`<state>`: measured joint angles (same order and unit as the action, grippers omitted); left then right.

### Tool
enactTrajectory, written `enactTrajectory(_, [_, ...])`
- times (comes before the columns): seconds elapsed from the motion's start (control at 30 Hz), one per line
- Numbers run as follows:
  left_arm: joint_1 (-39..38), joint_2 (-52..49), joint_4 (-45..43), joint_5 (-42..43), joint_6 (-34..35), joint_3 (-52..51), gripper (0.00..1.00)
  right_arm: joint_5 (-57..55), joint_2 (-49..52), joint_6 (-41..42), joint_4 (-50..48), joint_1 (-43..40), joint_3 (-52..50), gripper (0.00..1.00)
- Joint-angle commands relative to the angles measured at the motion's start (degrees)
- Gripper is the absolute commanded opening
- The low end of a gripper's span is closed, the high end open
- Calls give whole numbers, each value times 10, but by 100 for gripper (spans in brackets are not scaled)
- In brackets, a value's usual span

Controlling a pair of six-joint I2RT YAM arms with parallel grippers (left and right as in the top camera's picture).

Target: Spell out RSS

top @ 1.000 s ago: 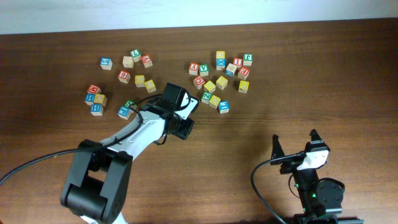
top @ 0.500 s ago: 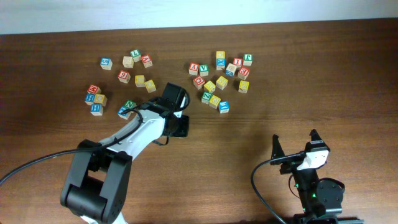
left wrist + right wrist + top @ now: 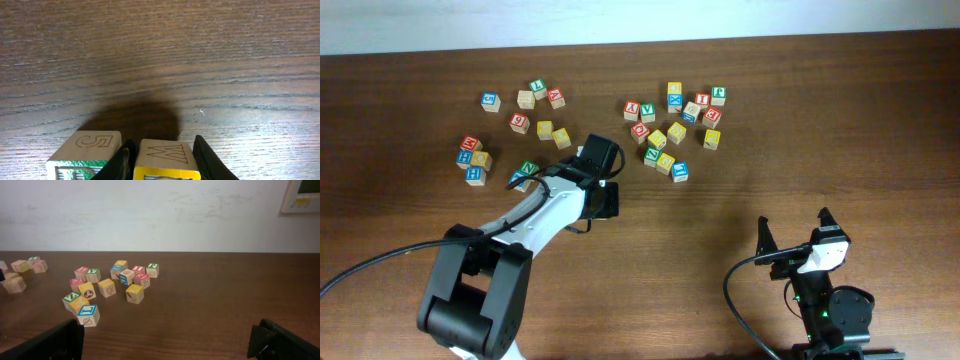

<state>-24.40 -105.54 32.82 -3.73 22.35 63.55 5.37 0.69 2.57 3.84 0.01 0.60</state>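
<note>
In the left wrist view my left gripper [image 3: 164, 143] is shut on a yellow-faced cube [image 3: 165, 159] with a W carved in its wooden top. A green-and-white-faced cube [image 3: 89, 149] stands just left of it, against the outside of my left finger [image 3: 125, 155]. From overhead the left gripper [image 3: 604, 200] sits mid-table below the scattered cubes, and both cubes are hidden under it. My right gripper [image 3: 794, 230] stands open and empty near the table's front right; its fingers frame bare wood in the right wrist view [image 3: 167, 342].
Loose alphabet cubes lie in two groups at the back: a left cluster [image 3: 525, 125] and a right cluster [image 3: 675, 125]. In the right wrist view the nearest one is a blue-faced cube [image 3: 88, 314]. Dark wooden table [image 3: 720, 220].
My left gripper has shifted a little to the left and back, carrying the yellow cube. The right arm has not moved.
</note>
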Motion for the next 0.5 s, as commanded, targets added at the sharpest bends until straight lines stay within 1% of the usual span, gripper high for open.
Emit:
enactTrajectory(0.0, [0, 9, -4, -22, 10, 11, 27, -3, -5, 0, 3, -4, -3, 98])
enactTrajectory(0.17, [0, 9, -3, -21, 10, 11, 28, -3, -5, 0, 3, -4, -3, 98])
enactTrajectory(0.27, [0, 9, -1, -19, 10, 11, 31, -3, -5, 0, 3, -4, -3, 98])
enactTrajectory(0.3, [0, 9, -1, -16, 10, 11, 34, -3, -5, 0, 3, -4, -3, 98])
enactTrajectory(0.47, [0, 9, -2, -17, 10, 11, 36, -3, -5, 0, 3, -4, -3, 98])
